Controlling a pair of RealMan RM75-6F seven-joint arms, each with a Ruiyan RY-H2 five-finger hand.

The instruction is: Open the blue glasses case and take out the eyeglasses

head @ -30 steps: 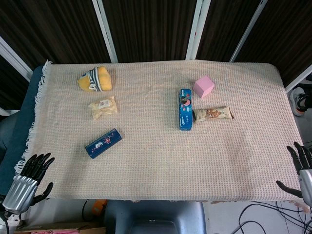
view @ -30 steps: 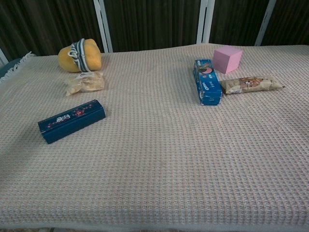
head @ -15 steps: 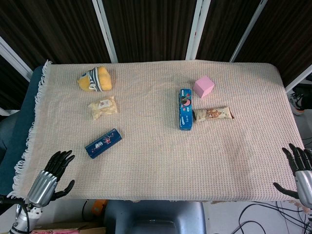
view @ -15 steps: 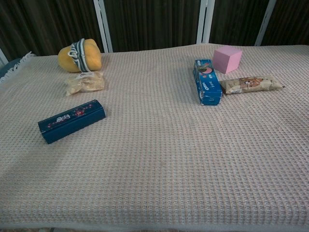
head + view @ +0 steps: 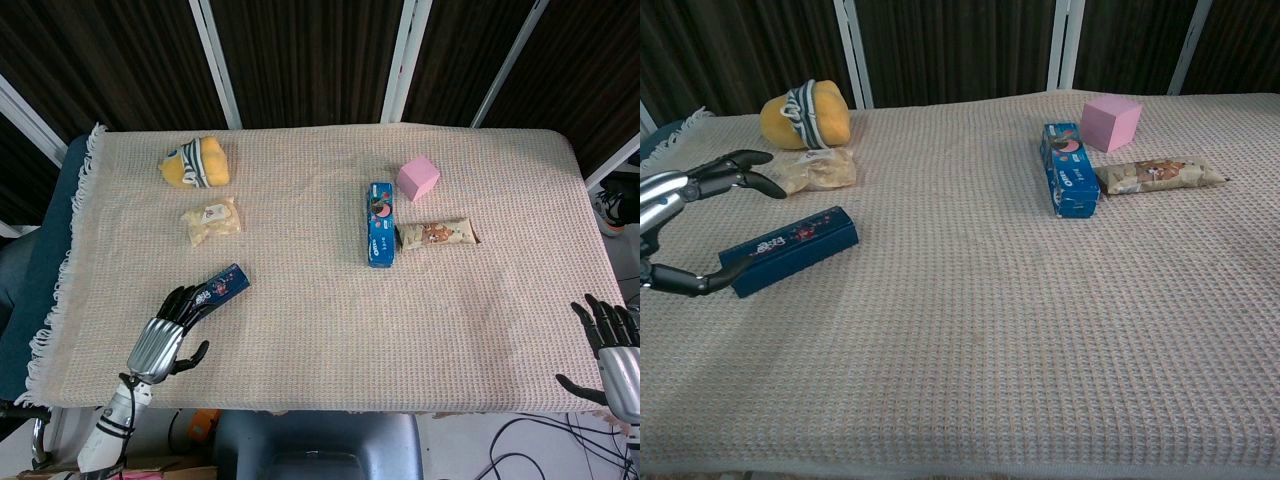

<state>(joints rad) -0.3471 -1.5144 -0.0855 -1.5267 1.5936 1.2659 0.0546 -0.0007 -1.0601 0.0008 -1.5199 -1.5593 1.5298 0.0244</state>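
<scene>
The blue glasses case [image 5: 219, 286] [image 5: 790, 249] lies closed on the woven cloth at the left front, its lid patterned with small flowers. My left hand [image 5: 165, 335] [image 5: 680, 205] hovers at the case's near left end, fingers spread and holding nothing. In the head view its fingertips overlap the case's end; the chest view shows the fingers above it and the thumb by its near end. My right hand [image 5: 612, 355] stands open at the table's front right corner, far from the case; only the head view shows it. No eyeglasses are visible.
Behind the case lie a small snack bag [image 5: 212, 219] [image 5: 817, 170] and a yellow plush toy [image 5: 195, 163] [image 5: 805, 114]. Right of centre are a blue cookie box [image 5: 380, 236] [image 5: 1068, 182], a pink cube [image 5: 418, 177] [image 5: 1110, 121] and a brown snack bar [image 5: 437, 234] [image 5: 1160, 175].
My left hand has moved from the table's front left corner up and rightward to the case's near end and now shows in the chest view. The right hand has barely shifted.
</scene>
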